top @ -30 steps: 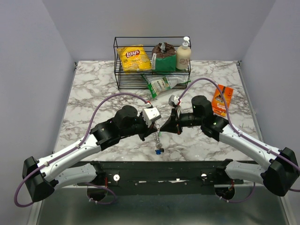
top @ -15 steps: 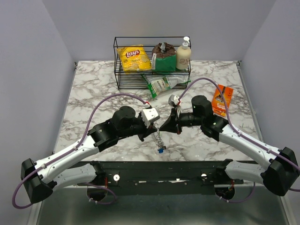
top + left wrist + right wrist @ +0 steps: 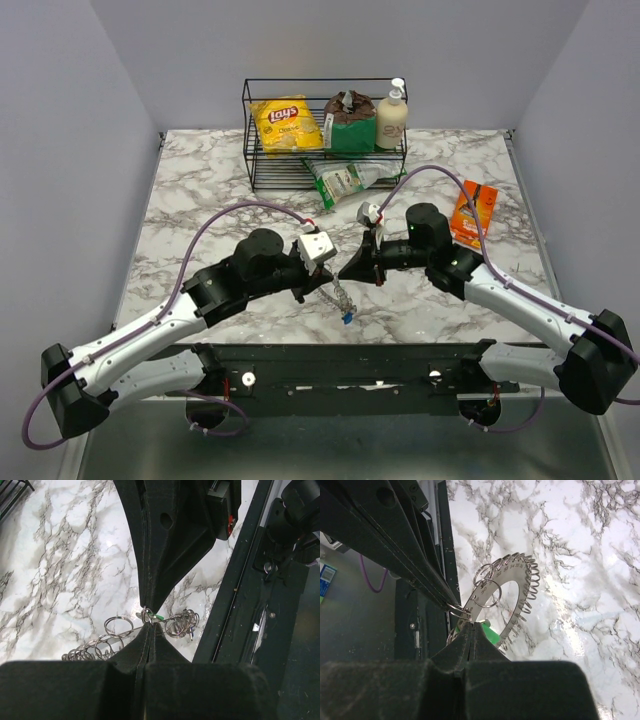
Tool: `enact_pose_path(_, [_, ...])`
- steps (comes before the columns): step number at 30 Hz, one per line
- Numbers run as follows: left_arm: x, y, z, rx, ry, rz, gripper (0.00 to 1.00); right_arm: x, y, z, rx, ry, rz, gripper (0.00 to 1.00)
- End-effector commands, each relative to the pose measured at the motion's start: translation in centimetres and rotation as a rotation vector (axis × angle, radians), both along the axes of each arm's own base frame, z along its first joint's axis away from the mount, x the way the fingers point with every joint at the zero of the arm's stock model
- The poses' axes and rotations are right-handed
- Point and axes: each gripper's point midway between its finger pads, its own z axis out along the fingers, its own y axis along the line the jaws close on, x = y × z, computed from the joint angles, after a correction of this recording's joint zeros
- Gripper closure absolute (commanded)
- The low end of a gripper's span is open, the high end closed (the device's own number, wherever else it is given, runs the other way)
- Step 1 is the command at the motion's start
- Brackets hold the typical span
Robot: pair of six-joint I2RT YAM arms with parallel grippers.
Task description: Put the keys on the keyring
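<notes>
- Currently mid-task: both claws meet tip to tip over the near-centre of the tabletop (image 3: 200, 200), with the bunch hanging between them.
- Left claw (image 3: 148, 626): jaws fully closed. It looks pinched on a small split ring (image 3: 146, 614) right at its tips, though that is a judgement, since the contact is tiny in frame.
- Right claw (image 3: 474, 624): jaws fully closed. The green key (image 3: 491, 631) has its head touching the tips, so the claw probably has that key by the head or shank.
- Keyring (image 3: 532, 582): a silvery coiled loop, off the tabletop, curving away to the right of the right claw in its wrist view. Loose split rings (image 3: 486, 593) sit against the coil.
- Blue key (image 3: 346, 317): it dangles at the low, near end of the bunch in the top view. It looks attached already, but the join itself is too small to confirm.
- Red key: not found in any view, so it is either hidden in the ring cluster or out of sight.
- Progress estimate: blue is likely done and green is in hand at the threading point. Whether green is on the coil yet cannot be told.
- Left to do: seat green fully, locate and thread red, then release.
- Risk: two closed claws pulling on one small ring could twist the coil or pop the key out.
</notes>
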Motion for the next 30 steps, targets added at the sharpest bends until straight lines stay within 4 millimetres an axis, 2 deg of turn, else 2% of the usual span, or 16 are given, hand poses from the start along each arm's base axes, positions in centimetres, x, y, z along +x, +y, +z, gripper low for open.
enact_pose_path(1, [-1.3, -0.9, 2.4, -0.091, -0.041, -0.075, 1.0, 0.8, 0.2, -0.1, 0.002, -0.024, -0.023, 0.99])
enact_pose_path(3, [-1.3, -0.8, 2.5, -0.094, -0.044, -0.074, 1.0, 0.7, 0.2, 0.0, 0.006, -0.025, -0.019, 0.98])
enact_pose_path(5, [-1.2, -0.8, 2.5, -0.097, -0.046, -0.072, 1.0, 0.7, 0.2, 0.1, 0.007, -0.028, -0.022, 0.92])
enact_pose_path(6, [-1.2, -0.8, 2.6, -0.102, -0.05, -0.069, 1.0, 0.7, 0.2, 0.1, 0.007, -0.029, -0.022, 0.8])
enact_pose_path(9, [-1.2, -0.8, 2.5, -0.103, -0.044, -0.066, 1.0, 0.6, 0.0, 0.5, 0.014, -0.041, -0.029, 0.58])
enact_pose_path(11, [-1.1, -0.8, 2.4, -0.102, -0.045, -0.059, 1.0, 0.6, -0.2, 0.7, 0.016, -0.055, -0.039, 0.49])
enact_pose_path(12, [-1.1, -0.7, 2.4, -0.103, -0.046, -0.056, 1.0, 0.5, -0.4, 1.2, 0.026, -0.072, -0.042, 0.38])
enact_pose_path(14, [-1.0, -0.7, 2.4, -0.102, -0.047, -0.053, 1.0, 0.5, -0.8, 1.5, 0.029, -0.095, -0.058, 0.29])
enact_pose_path(15, [-1.1, -0.7, 2.5, -0.104, -0.049, -0.053, 1.0, 0.6, -0.9, 1.7, 0.032, -0.107, -0.068, 0.2])
enact_pose_path(18, [-1.0, -0.6, 2.3, -0.1, -0.049, -0.05, 1.0, 0.5, -1.7, 2.7, 0.049, -0.156, -0.103, 0.09])
enact_pose_path(21, [-1.0, -0.7, 2.5, -0.104, -0.054, -0.05, 1.0, 0.5, -2.6, 3.4, 0.059, -0.197, -0.148, 0.03])
enact_pose_path(25, [-1.0, -0.8, 2.6, -0.108, -0.057, -0.056, 1.0, 0.2, -3.3, 4.3, 0.073, -0.25, -0.153, 0.02])
enact_pose_path(30, [-1.2, -1.1, 2.8, -0.121, -0.057, -0.073, 1.0, -1.6, -2.8, 5.0, 0.109, -0.257, -0.047, 0.03])
